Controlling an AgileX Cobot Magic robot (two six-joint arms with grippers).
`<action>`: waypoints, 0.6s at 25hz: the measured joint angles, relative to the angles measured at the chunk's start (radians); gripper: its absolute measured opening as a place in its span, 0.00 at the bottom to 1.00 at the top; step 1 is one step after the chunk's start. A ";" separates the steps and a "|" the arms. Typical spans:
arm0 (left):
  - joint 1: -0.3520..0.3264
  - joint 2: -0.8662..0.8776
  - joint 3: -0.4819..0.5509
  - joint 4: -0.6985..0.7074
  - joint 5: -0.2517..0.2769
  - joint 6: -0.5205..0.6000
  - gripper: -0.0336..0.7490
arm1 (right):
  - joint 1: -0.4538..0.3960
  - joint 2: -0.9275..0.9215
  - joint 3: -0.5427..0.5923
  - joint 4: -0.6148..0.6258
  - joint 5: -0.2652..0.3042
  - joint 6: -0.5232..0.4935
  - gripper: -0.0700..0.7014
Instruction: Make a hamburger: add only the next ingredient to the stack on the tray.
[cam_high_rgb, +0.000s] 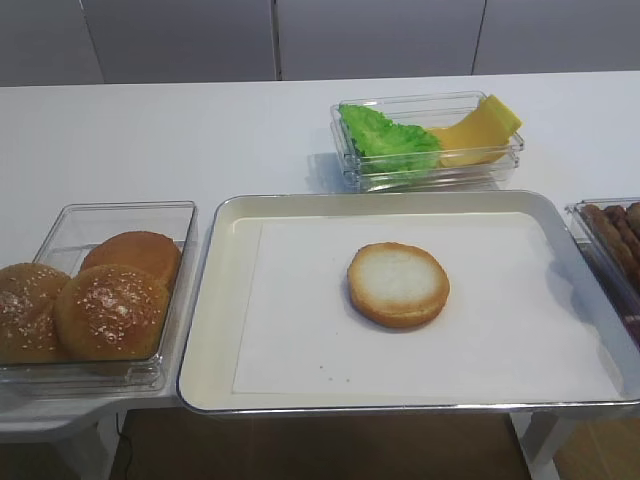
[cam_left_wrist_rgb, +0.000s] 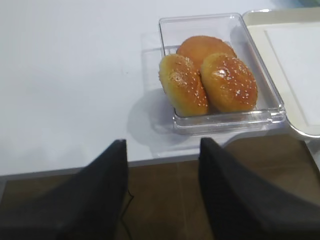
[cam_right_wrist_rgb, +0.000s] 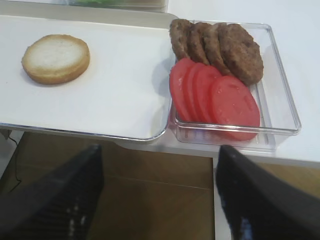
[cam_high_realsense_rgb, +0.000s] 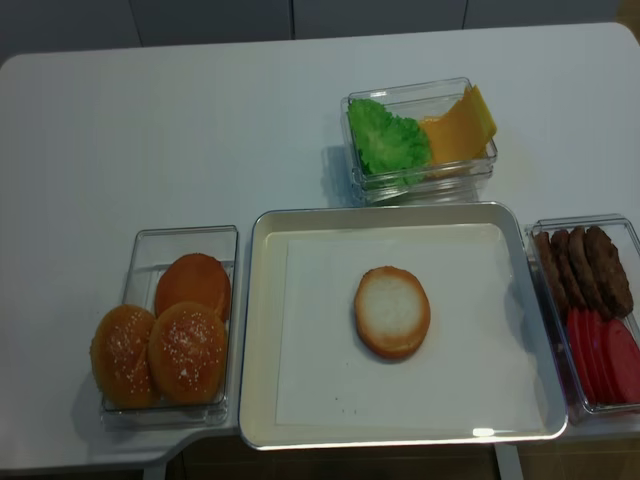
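The flat bun bottom (cam_high_rgb: 398, 283) (cam_high_realsense_rgb: 392, 311) (cam_right_wrist_rgb: 56, 58) lies alone, pale cut face up, in the middle of the silver tray (cam_high_rgb: 225, 300) (cam_high_realsense_rgb: 262, 330) on its white paper liner; it is the whole stack. My left gripper (cam_left_wrist_rgb: 162, 145) hangs open off the table's front edge, below the bun container, with nothing between its fingers. My right gripper (cam_right_wrist_rgb: 160, 150) also stands open and empty in front of the table edge, below the tray's right corner. Neither gripper shows in the high views.
A clear container (cam_high_rgb: 60, 225) left of the tray holds two sesame-seeded bun tops (cam_high_rgb: 108, 310) and a smooth seedless bun (cam_high_rgb: 135, 255). Behind the tray stand lettuce (cam_high_rgb: 385, 135) and cheese (cam_high_rgb: 480, 130). At the right, patties (cam_right_wrist_rgb: 220, 45) and tomato slices (cam_right_wrist_rgb: 215, 97) share a container.
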 joint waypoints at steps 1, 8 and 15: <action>0.000 -0.024 0.000 0.000 0.002 -0.002 0.48 | 0.000 0.000 0.000 0.000 0.000 0.000 0.78; 0.000 -0.055 0.045 0.004 0.032 -0.006 0.48 | 0.000 0.000 0.000 0.000 0.000 -0.002 0.78; 0.000 -0.055 0.087 0.006 0.014 -0.009 0.46 | 0.000 0.000 0.000 0.000 0.000 -0.002 0.78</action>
